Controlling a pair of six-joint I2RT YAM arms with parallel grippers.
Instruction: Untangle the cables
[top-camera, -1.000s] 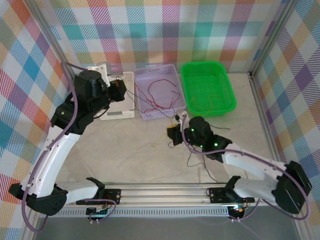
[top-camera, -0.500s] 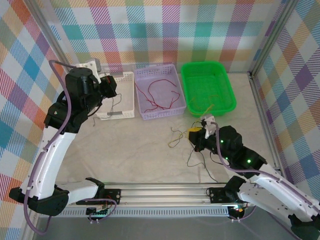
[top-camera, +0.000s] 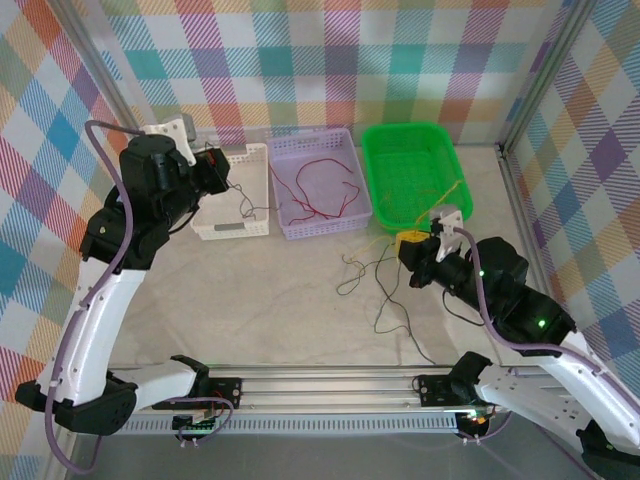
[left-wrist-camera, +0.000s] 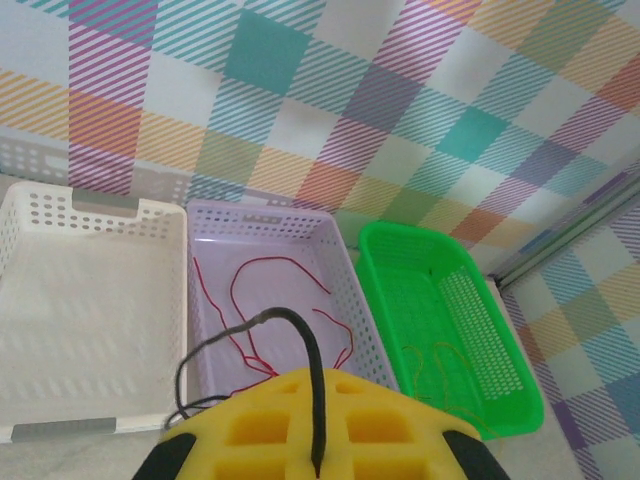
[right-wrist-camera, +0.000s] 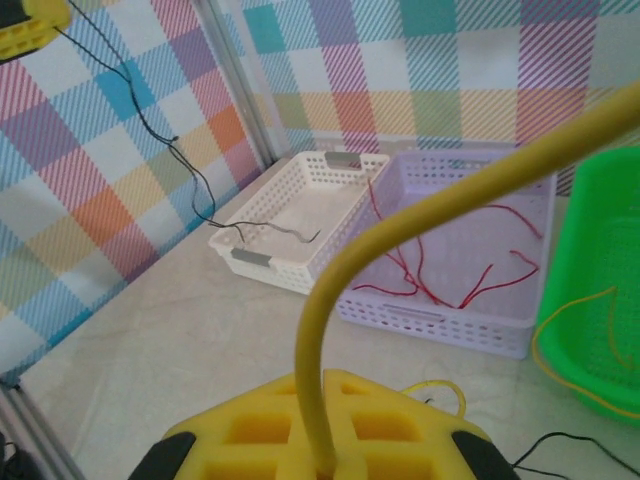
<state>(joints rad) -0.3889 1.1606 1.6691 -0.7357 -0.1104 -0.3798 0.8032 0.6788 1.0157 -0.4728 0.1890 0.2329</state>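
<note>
Two pinches: left end effector (left-wrist-camera: 318, 442) on black cable (left-wrist-camera: 312, 370) drooping into white basket (left-wrist-camera: 80, 300), right end effector (right-wrist-camera: 320, 442) on up-arcing yellow cable (right-wrist-camera: 400, 225).

A thin red cable (top-camera: 318, 190) lay looped inside the lilac basket (top-camera: 312, 231). A black cable (left-wrist-camera: 317, 410) dangled left of it, a yellow cable (right-wrist-camera: 316, 380) arched right, and dark cables (top-camera: 384, 305) sprawled in front.

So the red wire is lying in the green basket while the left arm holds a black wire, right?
Not quite. The red wire lies in the purple basket, not the green basket; the top view shows it. The left gripper does hold a black wire.
</note>
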